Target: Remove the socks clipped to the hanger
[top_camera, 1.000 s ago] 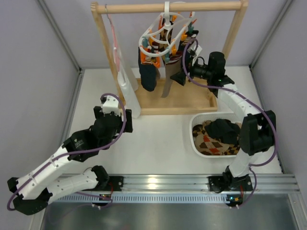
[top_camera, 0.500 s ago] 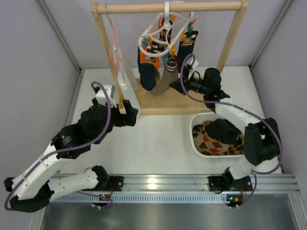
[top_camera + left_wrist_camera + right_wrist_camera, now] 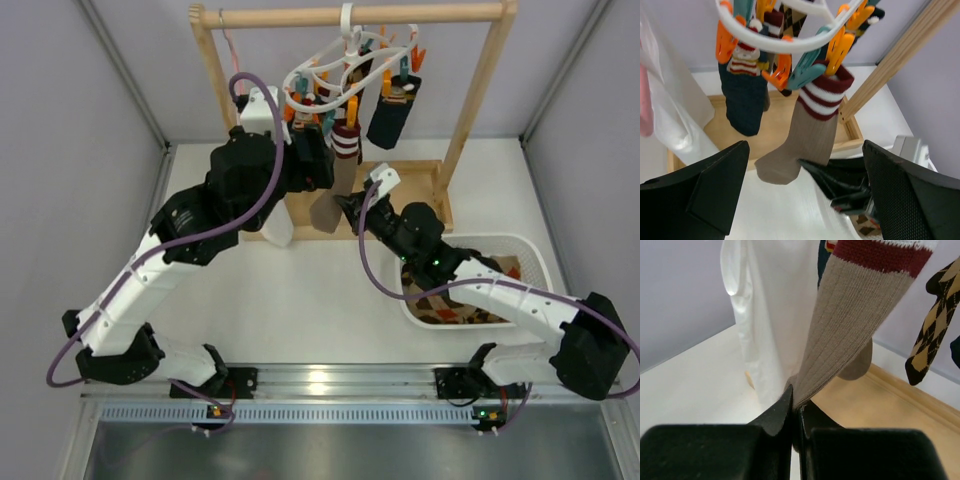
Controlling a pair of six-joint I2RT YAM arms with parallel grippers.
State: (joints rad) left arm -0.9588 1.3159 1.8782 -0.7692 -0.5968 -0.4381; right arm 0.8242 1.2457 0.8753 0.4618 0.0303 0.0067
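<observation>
Pinching the lower part of the brown sock (image 3: 855,325) with the right gripper (image 3: 796,409), both fingers squeezed tight on the cloth. Reaching in from the right side, well above the flat wooden base (image 3: 880,410). Holding the left gripper (image 3: 804,144) wide open, fingers far apart, up high beside the hanger (image 3: 322,72) and facing that same sock. Touching nothing with those fingers.

Looking up the brown sock to its red and white striped top, clipped to the white hanger loop by an orange pin (image 3: 839,47), with a teal pin (image 3: 807,75) just beside it. Hooking over the wooden bar (image 3: 280,17) at the back of the table, with the hanger tilted.

Spotting a navy sock (image 3: 745,105) clipped just to the left of the brown one, a dark sock (image 3: 392,118) clipped on the right side, and a yellow diamond sock (image 3: 930,330) dangling behind. Seeing a long white cloth (image 3: 772,315) hanging off to the left. Finding more socks piled in the white basket (image 3: 535,255), sitting on the table close to the right arm.
</observation>
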